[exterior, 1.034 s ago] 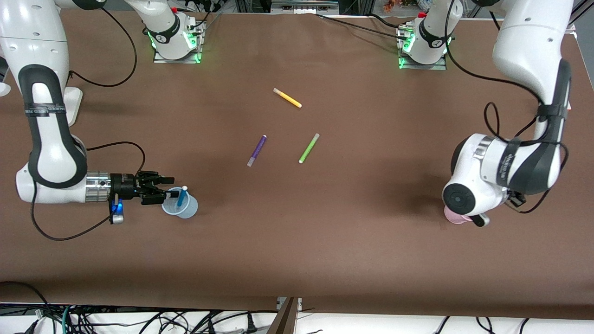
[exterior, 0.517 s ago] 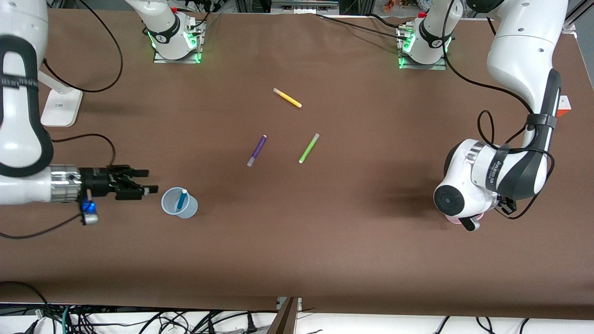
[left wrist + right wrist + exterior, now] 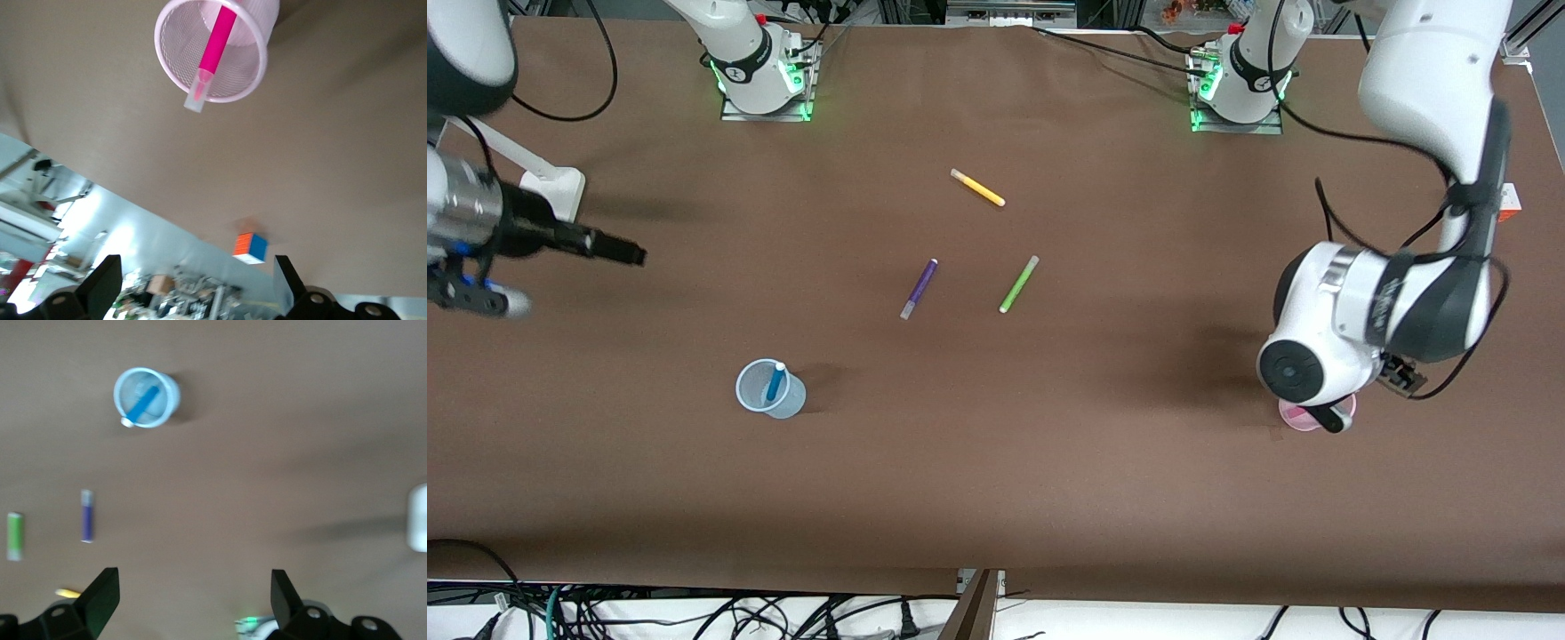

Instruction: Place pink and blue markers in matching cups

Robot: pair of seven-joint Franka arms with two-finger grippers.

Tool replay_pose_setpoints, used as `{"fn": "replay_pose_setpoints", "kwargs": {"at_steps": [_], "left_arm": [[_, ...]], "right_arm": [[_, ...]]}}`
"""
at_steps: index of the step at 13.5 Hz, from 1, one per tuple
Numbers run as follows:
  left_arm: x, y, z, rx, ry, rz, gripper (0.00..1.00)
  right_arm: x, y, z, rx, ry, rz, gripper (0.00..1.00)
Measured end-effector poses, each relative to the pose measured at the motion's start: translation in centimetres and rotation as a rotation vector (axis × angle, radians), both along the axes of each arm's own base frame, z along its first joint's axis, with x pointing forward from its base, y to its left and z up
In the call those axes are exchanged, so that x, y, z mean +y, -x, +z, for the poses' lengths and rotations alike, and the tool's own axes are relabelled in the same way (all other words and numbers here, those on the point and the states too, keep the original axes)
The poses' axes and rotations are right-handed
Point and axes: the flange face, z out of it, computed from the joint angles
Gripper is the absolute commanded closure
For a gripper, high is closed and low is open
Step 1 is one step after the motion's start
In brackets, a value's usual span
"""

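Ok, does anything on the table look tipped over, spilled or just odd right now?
Nothing stands out. The blue cup stands upright with the blue marker leaning inside; the pink cup holds the pink marker. Purple pen, green pen and yellow pen lie loose mid-table.

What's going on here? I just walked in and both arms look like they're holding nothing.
Both markers are in their cups. The blue marker leans in the blue cup; the right gripper is open above the table at the right arm's end. The pink marker stands in the pink cup, and the left gripper hangs open over it. Purple, green and yellow pens lie untouched mid-table.
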Motion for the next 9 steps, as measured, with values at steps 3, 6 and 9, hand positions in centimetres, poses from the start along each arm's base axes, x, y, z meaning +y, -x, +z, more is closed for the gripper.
{"fn": "replay_pose_setpoints", "kwargs": {"at_steps": [3, 6, 9], "left_arm": [[-1.4, 1.1, 7.9, -0.14, 0.144, 0.142, 0.0], [-0.6, 1.9, 15.7, -0.229, 0.411, 0.295, 0.0], [2.6, 3.5, 20.3, -0.271, 0.58, 0.419, 0.0]], "right_arm": [[-0.1, 2.3, 2.6, 0.009, 0.053, 0.051, 0.0], [-0.2, 2.5, 2.4, 0.02, 0.058, 0.058, 0.0], [0.1, 2.7, 2.2, 0.036, 0.058, 0.064, 0.0]]}}
